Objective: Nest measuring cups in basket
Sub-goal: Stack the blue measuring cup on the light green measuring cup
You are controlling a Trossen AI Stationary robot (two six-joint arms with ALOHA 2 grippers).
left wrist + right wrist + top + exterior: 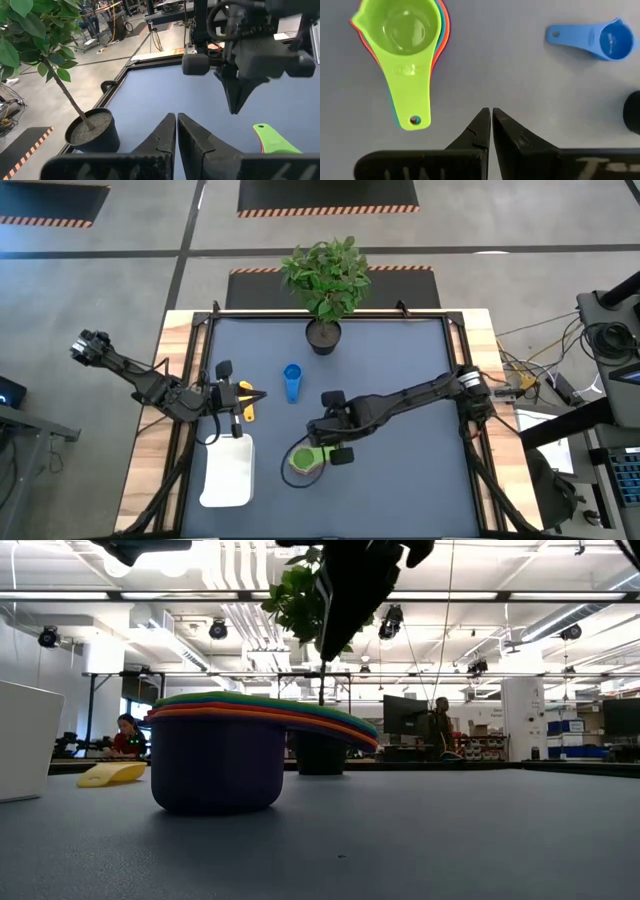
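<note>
A stack of nested measuring cups (304,460), green on top and purple at the bottom (215,762), stands on the grey mat. A single blue cup (292,382) and a yellow cup (248,405) lie apart on the mat. The white basket (228,472) sits at the near left. My right gripper (322,430) hangs shut above the mat, between the stack (410,45) and the blue cup (600,40), pointing down (491,116). My left gripper (240,395) is shut (176,122) and hovers over the yellow cup (112,774). Neither gripper touches anything.
A black pot with a leafy plant (323,335) stands at the far middle of the mat (92,131). The mat has a raised black frame (452,370). Open mat lies to the right of the stack. People sit in the room beyond the table (127,735).
</note>
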